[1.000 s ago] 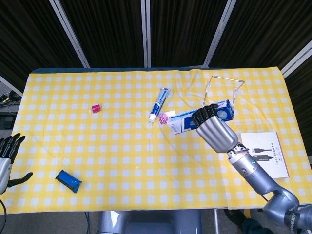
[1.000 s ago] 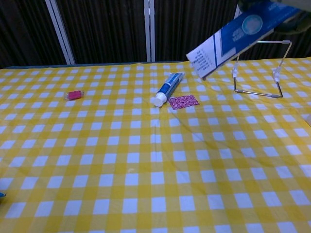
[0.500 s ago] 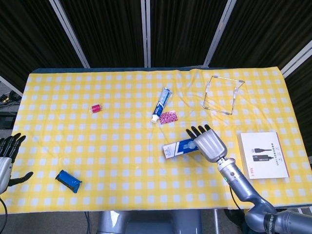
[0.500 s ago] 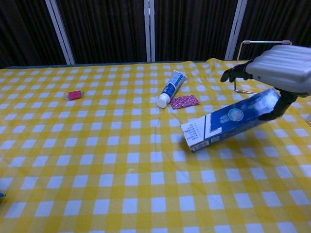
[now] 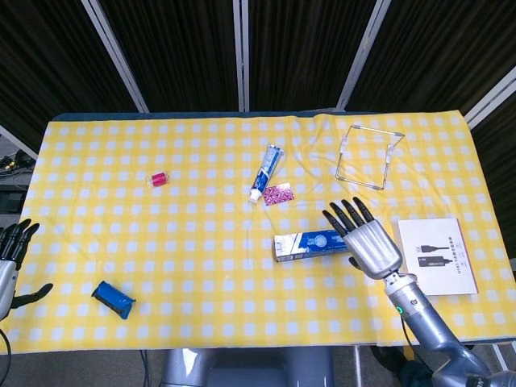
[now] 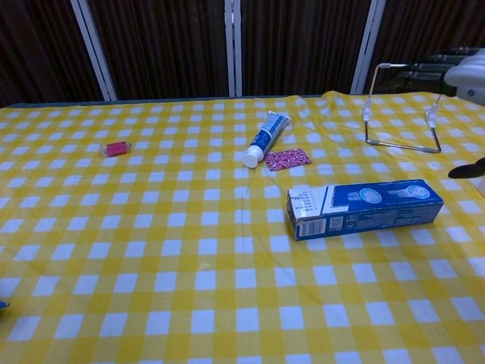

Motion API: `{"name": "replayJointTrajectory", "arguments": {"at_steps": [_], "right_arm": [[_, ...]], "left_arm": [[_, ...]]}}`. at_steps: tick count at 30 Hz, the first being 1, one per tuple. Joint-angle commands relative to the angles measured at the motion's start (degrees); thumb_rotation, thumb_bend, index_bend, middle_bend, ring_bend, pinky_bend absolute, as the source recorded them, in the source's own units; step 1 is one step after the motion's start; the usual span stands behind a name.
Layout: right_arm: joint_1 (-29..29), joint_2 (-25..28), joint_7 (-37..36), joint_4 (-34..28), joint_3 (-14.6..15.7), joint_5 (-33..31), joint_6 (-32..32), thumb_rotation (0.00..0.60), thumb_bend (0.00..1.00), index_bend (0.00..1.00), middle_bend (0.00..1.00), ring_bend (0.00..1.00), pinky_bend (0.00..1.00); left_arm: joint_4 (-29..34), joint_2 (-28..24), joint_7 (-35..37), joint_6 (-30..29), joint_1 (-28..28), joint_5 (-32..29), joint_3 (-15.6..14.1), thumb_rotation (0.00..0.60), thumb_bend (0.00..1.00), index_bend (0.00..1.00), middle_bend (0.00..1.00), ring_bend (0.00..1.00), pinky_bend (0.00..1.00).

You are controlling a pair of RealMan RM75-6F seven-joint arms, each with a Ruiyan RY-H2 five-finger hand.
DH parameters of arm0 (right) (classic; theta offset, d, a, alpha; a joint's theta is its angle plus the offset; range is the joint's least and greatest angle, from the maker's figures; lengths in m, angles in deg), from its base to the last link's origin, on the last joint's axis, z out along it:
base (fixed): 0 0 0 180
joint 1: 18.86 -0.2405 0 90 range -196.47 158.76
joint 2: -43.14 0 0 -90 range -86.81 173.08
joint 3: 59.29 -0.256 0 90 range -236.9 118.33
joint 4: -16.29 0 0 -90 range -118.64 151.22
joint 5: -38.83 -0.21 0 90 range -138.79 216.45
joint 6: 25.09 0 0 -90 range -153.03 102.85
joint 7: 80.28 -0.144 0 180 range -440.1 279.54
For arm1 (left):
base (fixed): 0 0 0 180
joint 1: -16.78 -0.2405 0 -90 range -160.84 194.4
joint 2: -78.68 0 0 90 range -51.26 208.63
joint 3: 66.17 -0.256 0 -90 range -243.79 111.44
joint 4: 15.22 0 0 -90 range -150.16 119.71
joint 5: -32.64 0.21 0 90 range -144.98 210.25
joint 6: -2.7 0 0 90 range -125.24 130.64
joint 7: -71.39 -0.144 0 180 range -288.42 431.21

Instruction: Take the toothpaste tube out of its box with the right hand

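Observation:
The blue toothpaste box (image 5: 311, 245) (image 6: 365, 208) lies flat on the yellow checked cloth, right of centre. The white and blue toothpaste tube (image 5: 265, 172) (image 6: 263, 138) lies on its own further back near the middle, cap toward me. My right hand (image 5: 367, 238) (image 6: 468, 73) hovers just right of the box with fingers spread, holding nothing. My left hand (image 5: 11, 256) hovers at the table's left edge with fingers apart and nothing in it.
A small pink patterned packet (image 5: 277, 194) (image 6: 286, 158) lies beside the tube's cap. A wire stand (image 5: 369, 156) (image 6: 402, 106) is at the back right, a white booklet (image 5: 436, 255) at the right edge, a red spool (image 5: 160, 179) (image 6: 116, 148) back left, a blue object (image 5: 113, 300) front left.
My right hand carried the box down from the air onto the cloth, let go of it and spread its fingers. The tube has shifted slightly.

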Motion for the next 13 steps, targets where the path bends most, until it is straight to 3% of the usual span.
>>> {"name": "replayJointTrajectory", "arguments": {"at_steps": [1,7,13], "right_arm": [[5.36,3.63,-9.75,3.38,3.05,6.4,8.54,0.6,0.0,0.06,0.07,0.04,0.09],[11.86,4.04,-17.22,11.16,5.7,9.66,18.33,0.6,0.0,0.07,0.06,0.01,0.04],[15.32,3.42,-20.17,15.31,6.23,9.08,22.22,0.6,0.0,0.07,0.05,0.0,0.03]], "left_arm": [[0.09,-0.15,0.31,-0.52,-0.27,0.47,-0.1,0.6,0.0,0.0,0.0,0.0,0.0],[0.16,-0.48,1.02,-1.3,-0.6,1.42,-0.32,0.6,0.0,0.0,0.0,0.0,0.0],[0.07,-0.65,1.55,-1.61,-0.74,1.99,-0.49,0.6,0.0,0.0,0.0,0.0,0.0]]}}
